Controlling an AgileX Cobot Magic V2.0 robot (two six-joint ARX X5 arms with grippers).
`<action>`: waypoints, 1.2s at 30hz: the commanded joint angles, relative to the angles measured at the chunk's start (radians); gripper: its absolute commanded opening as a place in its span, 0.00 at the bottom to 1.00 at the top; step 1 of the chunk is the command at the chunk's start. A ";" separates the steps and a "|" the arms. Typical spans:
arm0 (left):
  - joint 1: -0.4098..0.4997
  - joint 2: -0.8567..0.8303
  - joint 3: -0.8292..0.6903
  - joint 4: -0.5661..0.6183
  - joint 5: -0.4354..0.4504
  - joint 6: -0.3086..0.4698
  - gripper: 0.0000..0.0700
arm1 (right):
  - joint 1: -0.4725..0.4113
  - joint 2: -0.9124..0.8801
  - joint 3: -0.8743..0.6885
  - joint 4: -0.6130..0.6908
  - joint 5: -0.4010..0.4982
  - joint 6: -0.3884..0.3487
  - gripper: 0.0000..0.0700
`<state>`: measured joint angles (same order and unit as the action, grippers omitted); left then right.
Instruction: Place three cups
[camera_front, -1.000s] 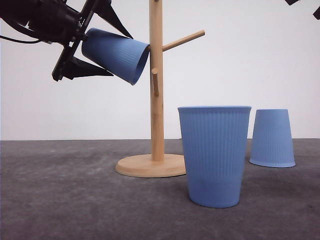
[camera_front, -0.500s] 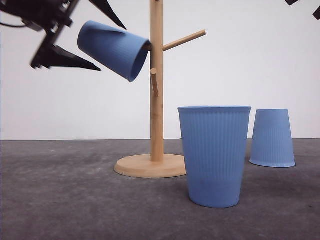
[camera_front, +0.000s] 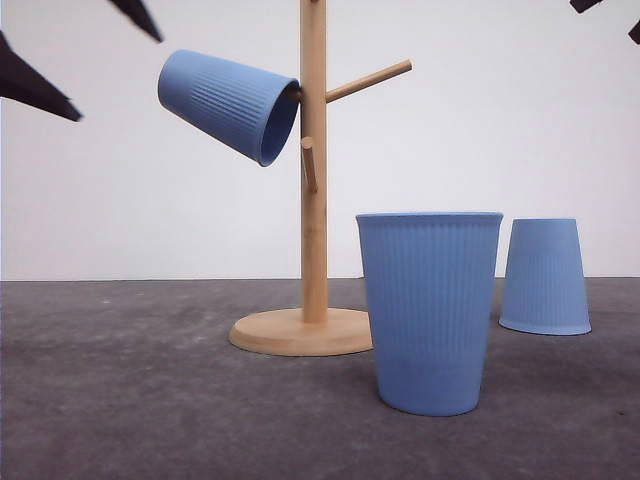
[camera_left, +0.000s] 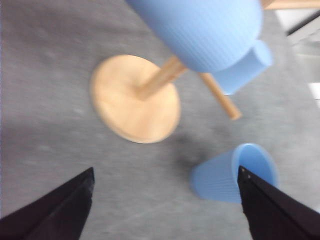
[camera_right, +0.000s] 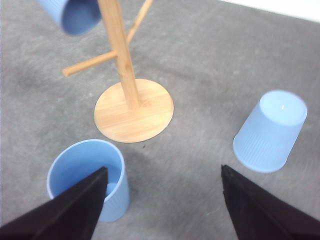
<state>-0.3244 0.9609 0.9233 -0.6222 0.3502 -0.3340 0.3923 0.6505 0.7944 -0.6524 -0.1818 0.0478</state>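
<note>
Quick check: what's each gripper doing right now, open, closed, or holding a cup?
Left gripper: open, holding nothing; one cup hangs on the wooden rack.
Right gripper: open, holding nothing.

Matt light-blue cups, prob. plastic: hung one (camera_front: 228, 103), upright one (camera_front: 430, 310), inverted one (camera_front: 544, 276); fine vertical ribs on sides, smooth rim band. Pale bare wood rack (camera_front: 313, 180), smooth, satin look, round base. Dark grey tabletop (camera_front: 130, 400), matt, slightly rough, felt-like. Black matt gripper fingers (camera_right: 75, 212).
</note>
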 joint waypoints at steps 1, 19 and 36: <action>-0.002 -0.019 -0.019 0.006 -0.027 0.060 0.71 | 0.004 0.008 0.011 0.000 0.003 0.059 0.66; 0.005 -0.349 -0.264 0.011 -0.179 0.031 0.71 | -0.199 0.386 0.056 0.042 0.022 0.158 0.79; 0.005 -0.358 -0.264 0.009 -0.205 -0.002 0.71 | -0.280 0.924 0.171 0.485 0.003 0.057 0.92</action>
<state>-0.3164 0.6007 0.6540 -0.6212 0.1522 -0.3308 0.1108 1.5522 0.9465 -0.1906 -0.1845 0.1081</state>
